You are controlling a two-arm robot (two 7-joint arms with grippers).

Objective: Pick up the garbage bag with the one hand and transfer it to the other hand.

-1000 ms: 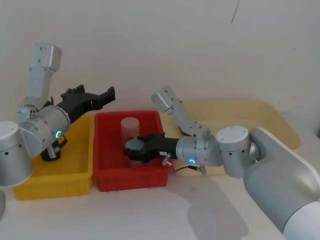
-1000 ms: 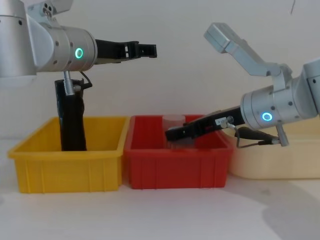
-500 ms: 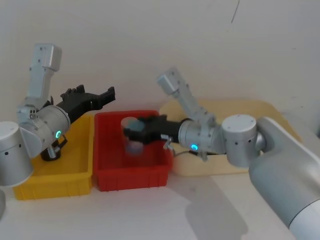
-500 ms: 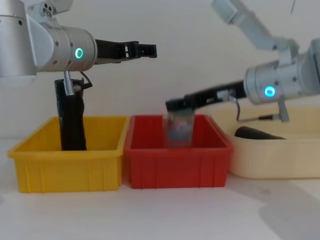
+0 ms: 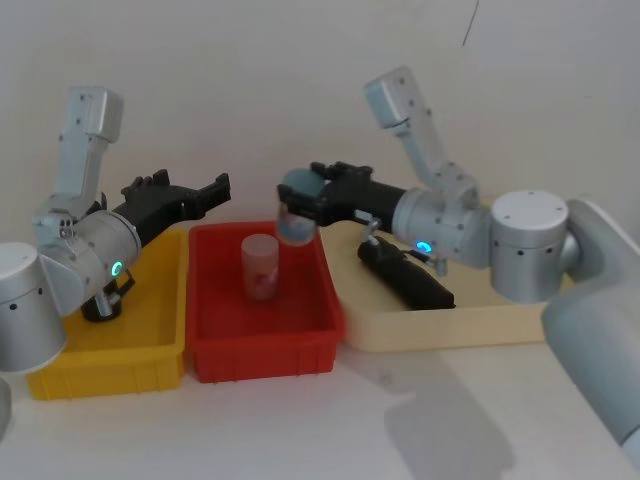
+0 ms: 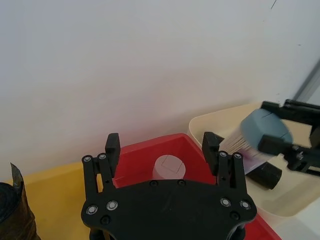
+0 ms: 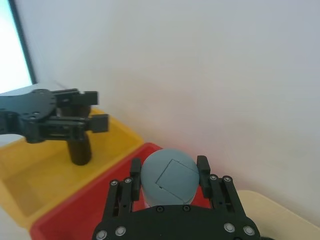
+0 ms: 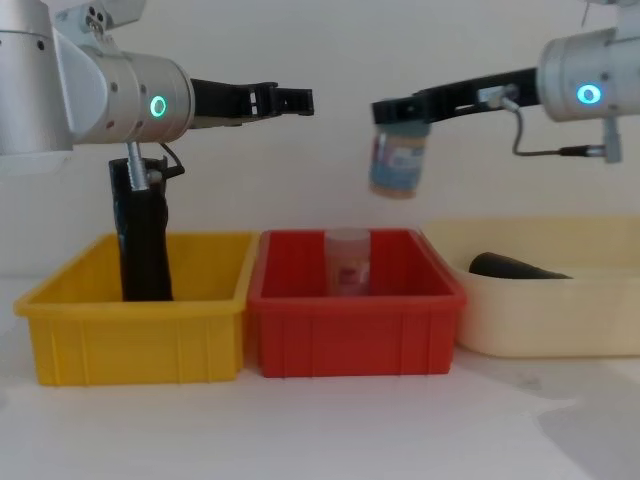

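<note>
the right gripper [image 8: 400,108] pinches a jar with a grey lid [image 8: 398,160], held up in the middle of the chest view, above the red bin [image 8: 355,335]. the left gripper [image 8: 285,100] is spread wide with nothing in it, in the upper left. the garbage bag [image 8: 143,240] stands untouched in the yellow bin [image 8: 130,335], and i think the jar comes next: the right gripper must carry it over to the cream tray and lower it there. the head view shows another black roll [image 5: 405,275] in the cream tray [image 5: 470,325].
</note>
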